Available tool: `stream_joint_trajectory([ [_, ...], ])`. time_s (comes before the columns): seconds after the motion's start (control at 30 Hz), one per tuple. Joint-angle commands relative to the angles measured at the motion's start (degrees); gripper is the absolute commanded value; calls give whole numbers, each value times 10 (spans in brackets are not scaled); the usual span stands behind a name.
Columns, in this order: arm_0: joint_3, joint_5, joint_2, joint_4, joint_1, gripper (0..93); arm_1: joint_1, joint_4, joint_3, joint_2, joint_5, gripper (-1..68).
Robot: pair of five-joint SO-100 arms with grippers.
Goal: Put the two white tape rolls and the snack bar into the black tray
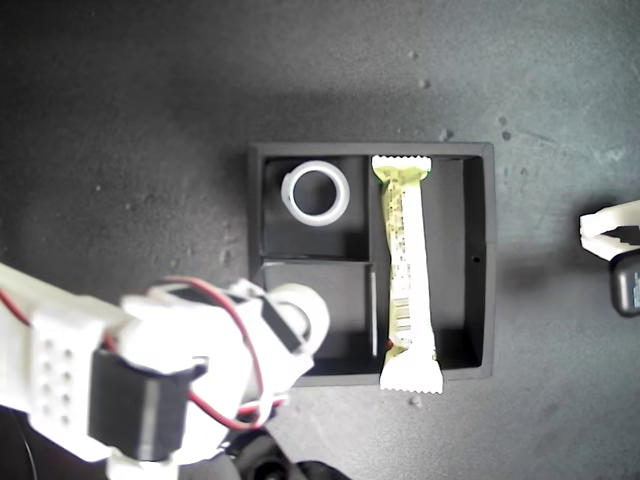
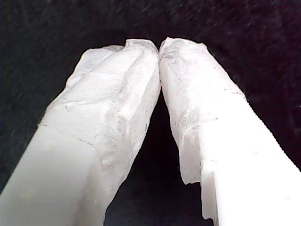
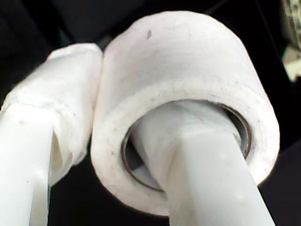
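Tape roll point(image 3: 188, 99) threaded on one finger of my second gripper point(image 3: 136, 141), pinched through wall, hanging over black tray point(image 1: 478, 260) empty small compartment. Risk: roll snags finger on release, lands on divider. Snack bar point(image 1: 408, 270) beyond, in long compartment. My first gripper point(image 2: 159, 47) closed, empty.

We find almost nothing legible. The only printed thing is the snack bar point(image 1: 408, 270), lying in the long compartment of the black tray point(image 1: 480, 150). Its pale yellow-green wrapper carries a run of small dark print down its length and a block of fine parallel lines near the lower end in the exterior view, which looks like a barcode, but we cannot read a single letter, digit or brand name from it. In the second wrist view only a blurred sliver of the wrapper point(image 3: 292, 28) shows, again unreadable. We see no writing on anything else.
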Motion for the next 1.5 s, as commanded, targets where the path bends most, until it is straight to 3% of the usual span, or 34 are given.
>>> stream_joint_trajectory([
  [0.0,-63,-10,-44,10,-3,0,26,132,11,97,-23,-5],
  [0.43,-102,-27,-163,10,-1,0,62,200,11,99,20,3],
  [0.5,-104,-29,-174,10,3,0,65,228,11,99,43,25],
  [0.57,-108,-32,-185,10,6,0,58,230,11,99,55,94],
  [0.7,-116,-35,-205,10,7,0,35,223,11,99,57,95],
  [0.83,-117,-37,-214,10,7,2,26,287,11,99,105,96],
  [0.97,-126,-40,-215,10,11,89,23,289,11,99,103,96],
  [1.1,-134,-30,-185,10,18,151,23,289,11,99,103,96],
  [1.33,-108,-11,-46,11,22,171,18,292,11,105,103,96],
  [1.47,-81,13,86,11,23,169,-15,364,11,233,97,96],
])
